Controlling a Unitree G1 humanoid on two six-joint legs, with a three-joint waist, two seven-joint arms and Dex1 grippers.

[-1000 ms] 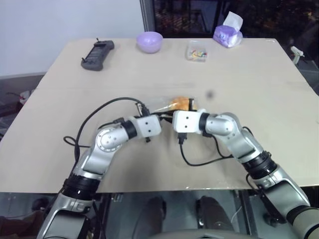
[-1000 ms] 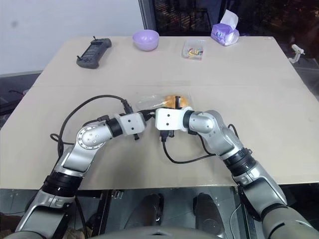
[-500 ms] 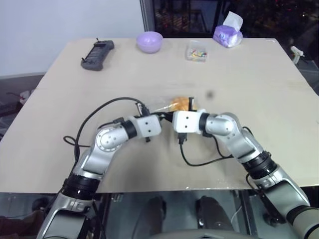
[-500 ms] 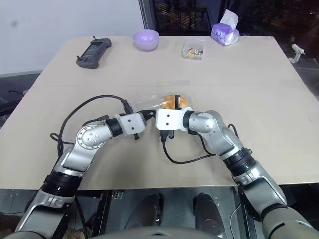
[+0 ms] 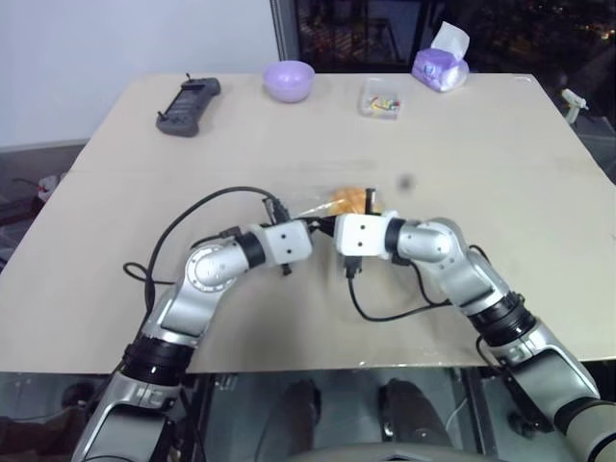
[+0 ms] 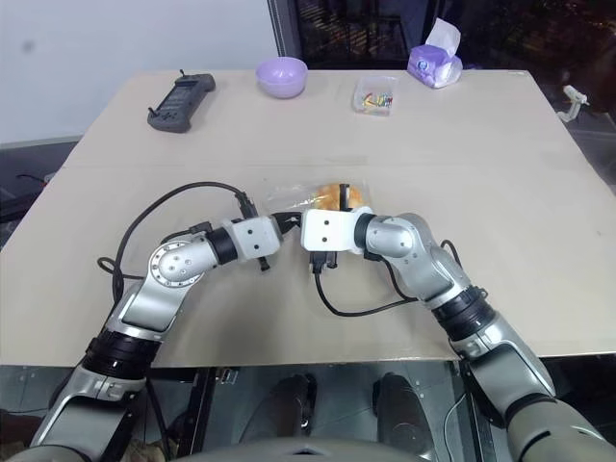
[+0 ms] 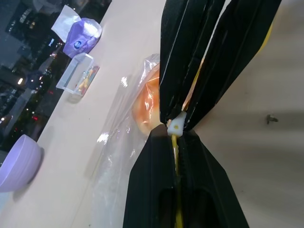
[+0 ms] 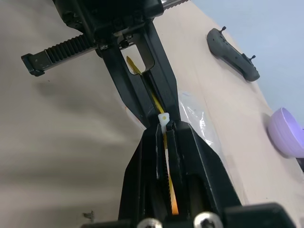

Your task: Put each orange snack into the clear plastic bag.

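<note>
- The clear plastic bag [image 7: 118,156] is being held at the middle of the wooden table [image 5: 500,144], with both grippers meeting nose to nose at its yellow seal strip [image 8: 156,102].
- The left gripper [image 6: 285,219] is being kept closed, its two black fingers pinched flat on the seal strip of the bag.
- The right gripper [image 5: 339,223] is likewise being kept closed on the same strip, gripping it just beside the left gripper; a small white slider tab [image 7: 176,124] is being seen right where the two sets of fingertips come together.
- The orange snack [image 5: 349,200] is being seen inside the bag, behind its transparent film, lying on the table just beyond the two grippers.
- The rest of the bag is being left slack on the tabletop, spreading away from the grippers toward the far side.
- A purple bowl [image 5: 289,80] and a black handheld controller [image 5: 188,104] are being left standing at the far left of the table, well apart from the bag.
- A small clear box of coloured bits [image 5: 381,98] and a purple tissue pack [image 5: 440,65] are being left at the far right edge, near each other.
</note>
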